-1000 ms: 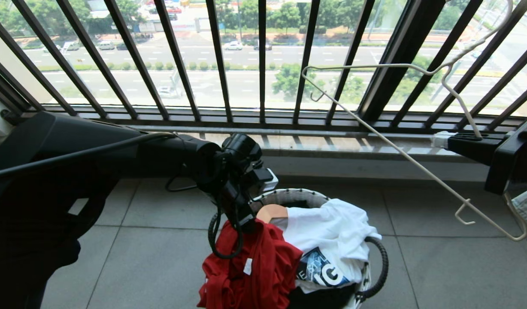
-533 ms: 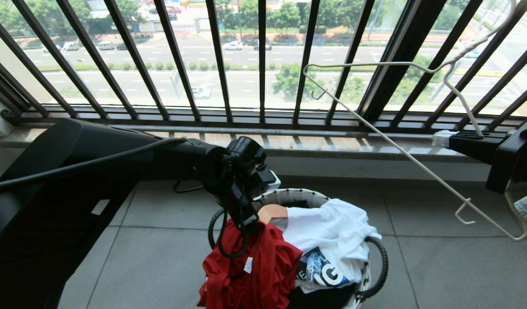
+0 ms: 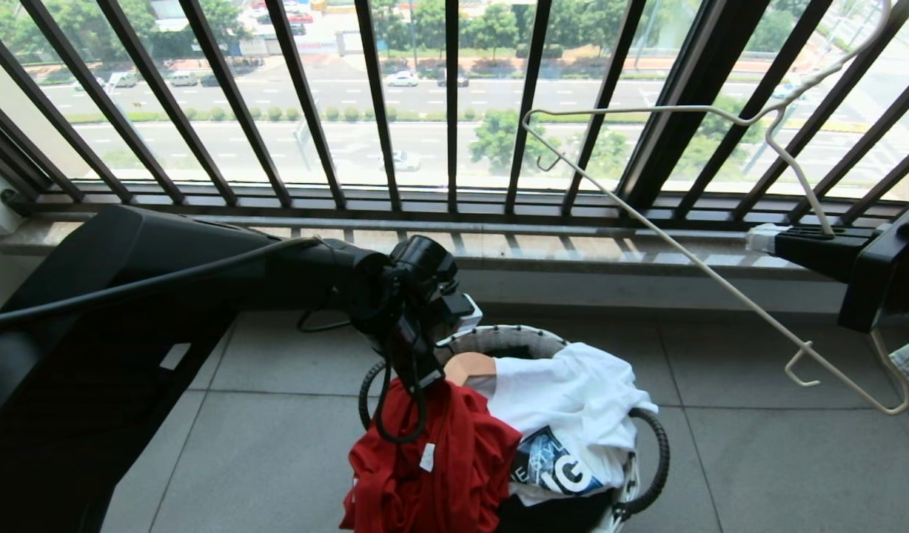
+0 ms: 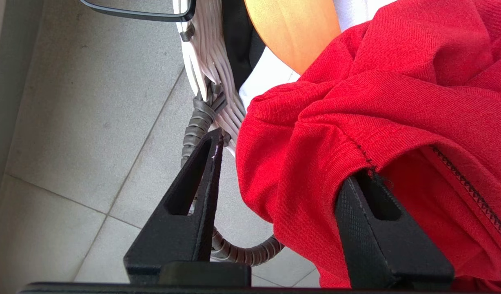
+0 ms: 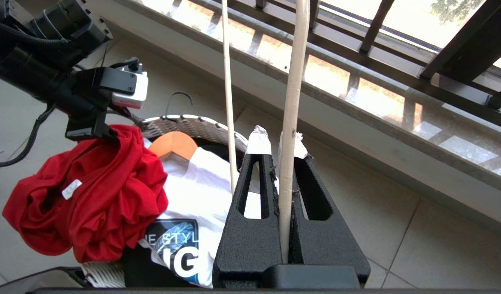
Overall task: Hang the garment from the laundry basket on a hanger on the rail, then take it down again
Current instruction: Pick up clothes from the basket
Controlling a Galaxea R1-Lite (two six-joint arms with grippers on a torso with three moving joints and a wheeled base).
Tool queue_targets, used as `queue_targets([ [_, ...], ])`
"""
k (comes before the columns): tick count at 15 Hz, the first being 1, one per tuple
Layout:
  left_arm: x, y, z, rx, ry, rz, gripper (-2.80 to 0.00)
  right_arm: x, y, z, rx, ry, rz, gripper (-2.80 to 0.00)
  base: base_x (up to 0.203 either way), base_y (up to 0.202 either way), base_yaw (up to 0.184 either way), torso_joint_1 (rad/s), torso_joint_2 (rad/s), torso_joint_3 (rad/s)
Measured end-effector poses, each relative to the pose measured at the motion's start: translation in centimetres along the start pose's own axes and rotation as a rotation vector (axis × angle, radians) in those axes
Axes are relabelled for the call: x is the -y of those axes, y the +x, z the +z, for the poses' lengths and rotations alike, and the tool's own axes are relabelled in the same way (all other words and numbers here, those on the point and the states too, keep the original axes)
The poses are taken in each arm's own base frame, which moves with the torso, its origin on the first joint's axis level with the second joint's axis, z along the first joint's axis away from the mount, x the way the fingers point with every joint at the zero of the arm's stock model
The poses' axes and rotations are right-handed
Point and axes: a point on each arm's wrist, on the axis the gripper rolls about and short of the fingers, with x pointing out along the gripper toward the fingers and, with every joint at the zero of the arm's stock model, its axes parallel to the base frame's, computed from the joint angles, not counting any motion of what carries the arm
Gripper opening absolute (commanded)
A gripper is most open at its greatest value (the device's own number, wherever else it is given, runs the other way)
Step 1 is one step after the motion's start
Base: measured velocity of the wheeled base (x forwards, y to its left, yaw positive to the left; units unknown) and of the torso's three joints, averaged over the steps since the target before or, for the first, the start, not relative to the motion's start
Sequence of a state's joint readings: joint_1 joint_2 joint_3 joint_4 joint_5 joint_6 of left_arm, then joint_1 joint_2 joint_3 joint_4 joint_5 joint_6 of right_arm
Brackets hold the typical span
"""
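In the head view my left gripper (image 3: 425,381) sits at lower centre of the frame, down on the red T-shirt (image 3: 432,466), which is heaped over the near edge of the laundry basket (image 3: 651,444) beside a white T-shirt (image 3: 573,400). At the right edge my right gripper (image 3: 765,238) holds the white wire hanger (image 3: 691,266) up in front of the window bars (image 3: 380,104). The overhead rail is not in this view.

In the left wrist view my fingers (image 4: 193,196) are part-way apart with a thick fold of the red cloth between them. One finger is already tucked under the collar seam, the other stands clear beside the basket's wrapped rim. I judge the grip as not yet firm.

In the right wrist view my gripper is clamped shut on the hanger's wire, with the red shirt at lower left of the frame.

The risks as I see them: closing on only a thin edge, so the shirt slips out on lifting; catching the rim with the outer finger; or dragging the white shirt and the wooden hanger (image 5: 173,145) along, since they lie against the red cloth.
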State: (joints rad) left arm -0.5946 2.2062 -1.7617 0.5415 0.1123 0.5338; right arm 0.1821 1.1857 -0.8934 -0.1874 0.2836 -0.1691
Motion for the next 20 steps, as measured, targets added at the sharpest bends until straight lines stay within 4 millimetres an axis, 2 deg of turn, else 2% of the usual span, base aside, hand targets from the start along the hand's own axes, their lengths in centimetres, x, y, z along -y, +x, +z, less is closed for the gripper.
queue_targets([
  [8,-2.1,-1.2,-0.6,0.025,-0.074,0.039,-2.80,0.0,0.0,0.0,0.001,0.000,0.000,-2.80,0.000,0.000,0.000,0.000,0.00,0.000],
  [11,-2.4,-2.7,-0.4,0.055,-0.166,0.053,-2.80,0.0,-0.1,0.1,0.003,-0.001,0.000,-2.80,0.000,0.000,0.000,0.000,0.00,0.000],
  [14,-2.1,-4.4,-1.1,0.062,-0.243,0.047,-2.80,0.0,-0.1,0.1,0.003,-0.001,-0.002,-2.80,0.000,0.000,0.000,0.000,0.00,0.000],
  [20,-1.9,-8.6,-1.7,0.147,-0.454,0.011,-2.80,0.0,0.1,-0.1,-0.004,-0.001,-0.001,-2.80,0.000,0.000,0.000,0.000,0.00,0.000],
])
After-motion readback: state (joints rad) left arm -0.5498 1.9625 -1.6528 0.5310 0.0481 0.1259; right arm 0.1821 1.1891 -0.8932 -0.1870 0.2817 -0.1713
